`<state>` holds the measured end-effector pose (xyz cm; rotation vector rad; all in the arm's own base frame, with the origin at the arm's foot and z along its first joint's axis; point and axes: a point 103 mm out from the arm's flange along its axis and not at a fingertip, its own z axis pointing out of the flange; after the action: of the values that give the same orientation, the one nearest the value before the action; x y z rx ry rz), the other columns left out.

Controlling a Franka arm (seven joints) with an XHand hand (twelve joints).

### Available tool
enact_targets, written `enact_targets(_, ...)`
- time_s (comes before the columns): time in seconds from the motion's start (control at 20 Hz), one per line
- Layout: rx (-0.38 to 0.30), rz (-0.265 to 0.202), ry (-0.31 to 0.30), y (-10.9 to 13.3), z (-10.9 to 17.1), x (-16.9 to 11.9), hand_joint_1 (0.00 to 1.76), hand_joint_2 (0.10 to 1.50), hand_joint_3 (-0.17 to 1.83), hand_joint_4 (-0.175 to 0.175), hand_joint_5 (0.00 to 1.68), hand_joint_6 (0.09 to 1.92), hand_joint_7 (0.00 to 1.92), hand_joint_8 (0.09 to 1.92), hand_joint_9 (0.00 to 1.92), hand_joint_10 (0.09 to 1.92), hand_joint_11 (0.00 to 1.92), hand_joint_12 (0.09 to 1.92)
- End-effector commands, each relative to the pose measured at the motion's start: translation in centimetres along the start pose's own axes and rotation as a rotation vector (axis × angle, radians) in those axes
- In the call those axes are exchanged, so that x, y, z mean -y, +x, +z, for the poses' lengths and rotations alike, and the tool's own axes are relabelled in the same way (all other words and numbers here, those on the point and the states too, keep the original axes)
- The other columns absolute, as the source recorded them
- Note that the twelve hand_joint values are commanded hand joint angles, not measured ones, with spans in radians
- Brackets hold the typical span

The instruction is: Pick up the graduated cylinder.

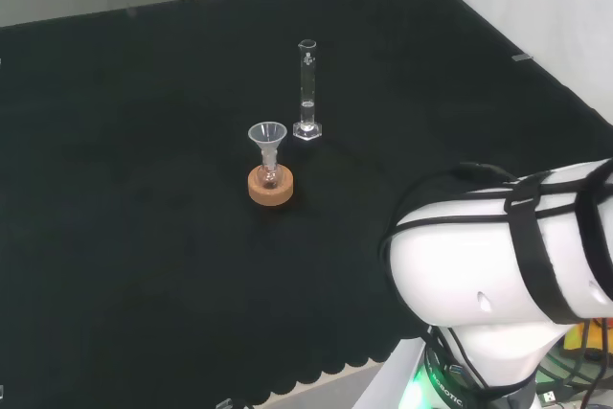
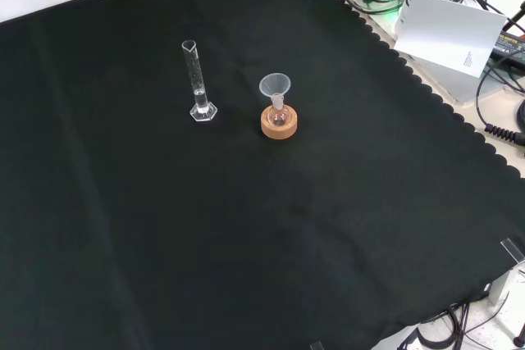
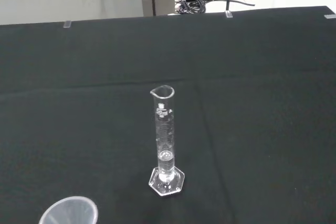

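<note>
**K:** Cloth (image 2: pixel 246 235) first: black, covers most of the bench, and the ware sits together near its middle. Arm link (image 1: pixel 498 256) bulks at the right of the head view, well back from that ware.

**R:** Hand state?

**K:** Cannot tell, no fingers to judge from. The wrist camera faces the graduated cylinder (image 3: pixel 165 139) from some way off, so I'd call the approach not yet begun.

**R:** Where's the cylinder exactly?

**K:** Upright on its hexagonal foot, standing free. In the front view the graduated cylinder is left of the cork ring (image 2: pixel 279 124); near it but apart. The ring carries a small flask (image 2: pixel 279 114) with a clear funnel (image 2: pixel 275 86) in its neck. Cylinder looks to hold a little liquid at the bottom; hard to be sure through clear glass.

**R:** How to take it?

**K:** My call: come in from the side away from the funnel, level, and close around the tube about mid-height, above the foot. It's tall and narrow, so a nudge up high could tip it. Lift straight up and keep it vertical if that is liquid.

**R:** Agreed.
</note>
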<state>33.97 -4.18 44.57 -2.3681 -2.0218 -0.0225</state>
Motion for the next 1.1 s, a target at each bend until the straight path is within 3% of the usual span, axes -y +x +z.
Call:
enact_targets(0.05,-0.056,-0.025,-0.043,-3.4,5.1,-3.7,0.05,1.21,0.34,-0.017,0.29,0.09,0.05,0.53,0.26,0.65,0.13,1.36)
enact_targets(0.25,-0.118,-0.059,-0.056,-5.3,9.8,-7.6,0.14,1.18,0.31,-0.025,0.33,0.09,0.1,0.55,0.32,0.65,0.17,1.36)
enact_targets(0.6,-0.21,-0.097,0.0,-6.2,17.0,-14.0,0.2,1.15,0.29,-0.031,0.35,0.09,0.13,0.57,0.35,0.64,0.18,1.35)
enact_targets(1.1,-0.288,-0.136,0.02,-4.9,22.2,-18.0,0.28,1.08,0.26,-0.033,0.33,0.09,0.12,0.57,0.35,0.64,0.17,1.35)
